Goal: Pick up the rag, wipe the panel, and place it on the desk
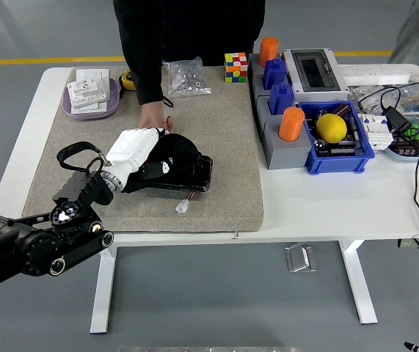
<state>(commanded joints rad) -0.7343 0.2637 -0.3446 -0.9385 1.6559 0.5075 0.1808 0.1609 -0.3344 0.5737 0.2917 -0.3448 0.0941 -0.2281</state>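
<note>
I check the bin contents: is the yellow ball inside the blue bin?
Yes, the yellow ball lies inside the blue bin.

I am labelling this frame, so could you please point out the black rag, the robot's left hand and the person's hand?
black rag (180,155), head view, on its bare right part.
left hand (130,147), head view, on the white back of the hand.
person's hand (152,117), head view, on the back of the hand.

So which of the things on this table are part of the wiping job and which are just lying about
Part of the job:
- black rag, under the left robot hand
- black panel under the rag
- person's hand resting at the panel's far edge

Lying about:
- Rubik's cube
- yellow ball in the blue bin
- orange cylinders
- bag of hardware
- purple tray
</note>
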